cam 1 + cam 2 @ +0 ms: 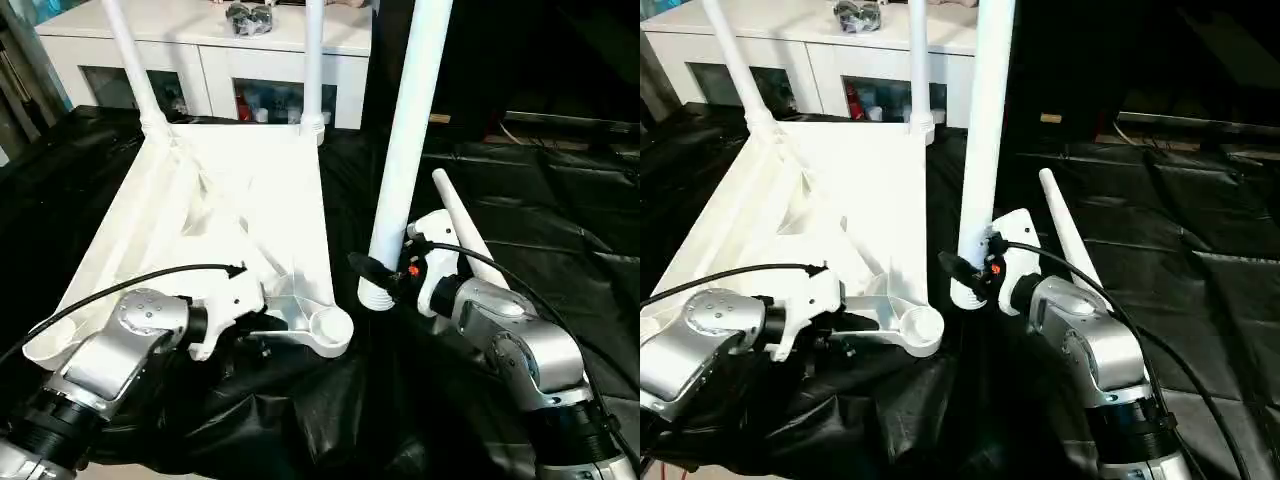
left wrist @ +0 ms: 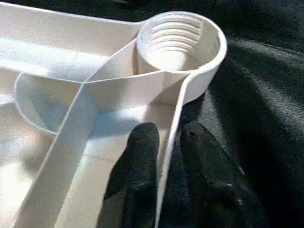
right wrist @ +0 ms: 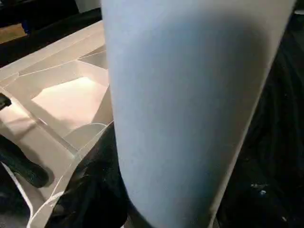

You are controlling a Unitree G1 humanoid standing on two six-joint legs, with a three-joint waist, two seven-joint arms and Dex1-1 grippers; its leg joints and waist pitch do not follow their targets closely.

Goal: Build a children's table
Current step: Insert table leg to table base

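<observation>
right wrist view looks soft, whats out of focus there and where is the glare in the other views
Right wrist view: the held leg sits so close that it blurs into a pale grey-blue mass. Left wrist view: the black fingers are soft, the threaded socket sharper. Left eye view: the tabletop underside washes out to near-flat white, and the black cloth shows glossy highlights.

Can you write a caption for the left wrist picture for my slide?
Left tool pinches the tabletop's side wall just below an empty threaded corner socket.

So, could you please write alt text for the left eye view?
The right gripper holds a leg upright beside the upturned tabletop, near its empty corner socket. The left gripper pinches the tabletop's near edge; two legs stand fitted at the far corners.
</observation>
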